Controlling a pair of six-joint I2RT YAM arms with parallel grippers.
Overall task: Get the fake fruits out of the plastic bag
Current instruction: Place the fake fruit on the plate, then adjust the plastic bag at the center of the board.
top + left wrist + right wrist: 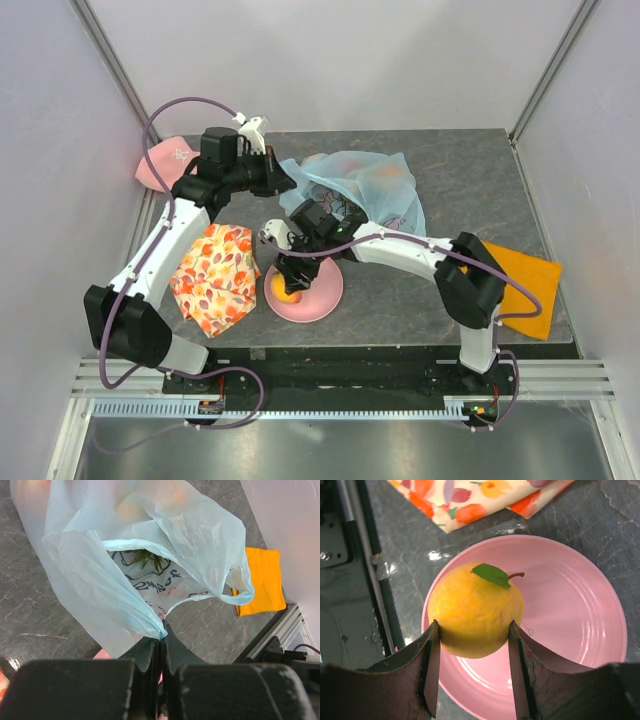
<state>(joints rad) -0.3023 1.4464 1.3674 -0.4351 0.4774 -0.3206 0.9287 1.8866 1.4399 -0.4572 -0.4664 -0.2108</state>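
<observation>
Progress: early, I judge; overhead, plastic bag [365, 185] bulges behind pink plate [322, 296]; left wrist, left gripper [160, 642] clenched on its rim, pineapple leaves [148, 560] inside; right wrist, right gripper [474, 625] grasps yellow fruit [470, 602] at the plate; others apparently bagged.

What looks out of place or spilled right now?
Nothing stands out: the left gripper pinches the rim of the plastic bag, the right gripper grips a yellow fruit at the pink plate, and nothing is spilled.

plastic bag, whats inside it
In the mouth of the plastic bag, spiky green leaves show; orange-pink shapes glow through its film. Which fruits, and how many, the film hides.
</observation>
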